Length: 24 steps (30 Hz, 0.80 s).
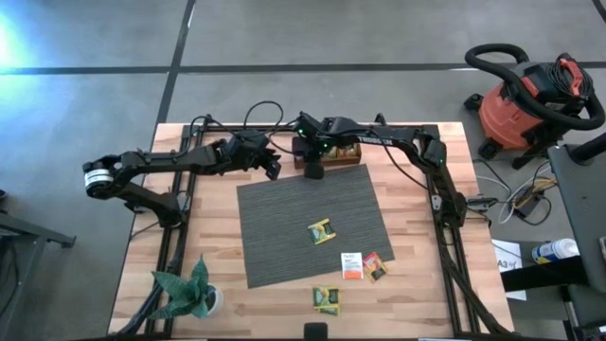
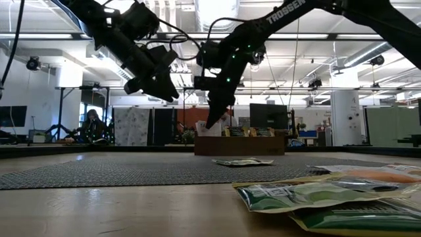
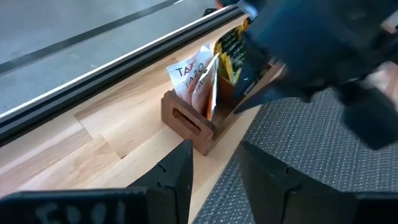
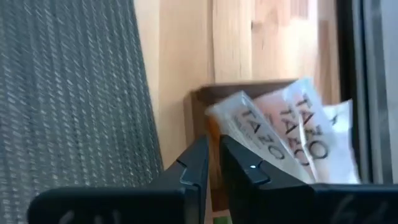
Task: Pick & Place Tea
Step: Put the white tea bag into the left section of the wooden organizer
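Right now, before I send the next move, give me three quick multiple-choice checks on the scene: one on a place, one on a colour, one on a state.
1. Where does the small brown wooden box of tea packets stand?
A. Just off the far edge of the grey woven mat
B. In the middle of the mat
C. On the floor

2. What colour is the body of the shop vacuum beside the table?
A. Blue
B. Yellow
C. Red

3. How is the left gripper?
A. Shut on a packet
B. Open, nothing between its fingers
C. Out of view

Answers:
1 A: the high view shows the box on bare wood at the mat's far edge.
2 C: its drum is red with a black hose.
3 B: the left wrist view shows a clear, empty gap.
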Available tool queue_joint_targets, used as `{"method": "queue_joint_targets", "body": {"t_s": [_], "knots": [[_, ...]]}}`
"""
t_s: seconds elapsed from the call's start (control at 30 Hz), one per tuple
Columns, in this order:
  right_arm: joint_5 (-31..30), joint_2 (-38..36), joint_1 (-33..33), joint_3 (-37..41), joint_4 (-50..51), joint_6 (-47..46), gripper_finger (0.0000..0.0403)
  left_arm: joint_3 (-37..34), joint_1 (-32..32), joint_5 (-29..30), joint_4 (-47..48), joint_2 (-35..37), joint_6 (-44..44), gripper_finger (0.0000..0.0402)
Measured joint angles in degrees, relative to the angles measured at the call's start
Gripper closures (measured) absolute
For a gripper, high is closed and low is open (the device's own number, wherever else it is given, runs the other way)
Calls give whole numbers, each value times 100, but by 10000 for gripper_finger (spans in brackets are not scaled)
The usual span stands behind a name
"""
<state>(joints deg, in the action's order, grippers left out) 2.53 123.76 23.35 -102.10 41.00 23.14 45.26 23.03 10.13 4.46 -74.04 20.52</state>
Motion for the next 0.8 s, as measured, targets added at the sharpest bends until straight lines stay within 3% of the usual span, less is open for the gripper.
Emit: {"method": "queue_joint_targets", "body": {"t_s": [0.4,0.53,0.67,0.8], "knots": [[22,237,1,22,-475,86,374,-55,-53,-2,2,2,55,278],[-428,289,23,20,-697,65,374,-55,-53,-2,3,2,85,278],[-497,256,82,20,-730,-100,374,-55,-66,0,5,2,98,278],[-102,163,164,18,-581,-320,374,-55,-66,0,3,2,98,278]]}}
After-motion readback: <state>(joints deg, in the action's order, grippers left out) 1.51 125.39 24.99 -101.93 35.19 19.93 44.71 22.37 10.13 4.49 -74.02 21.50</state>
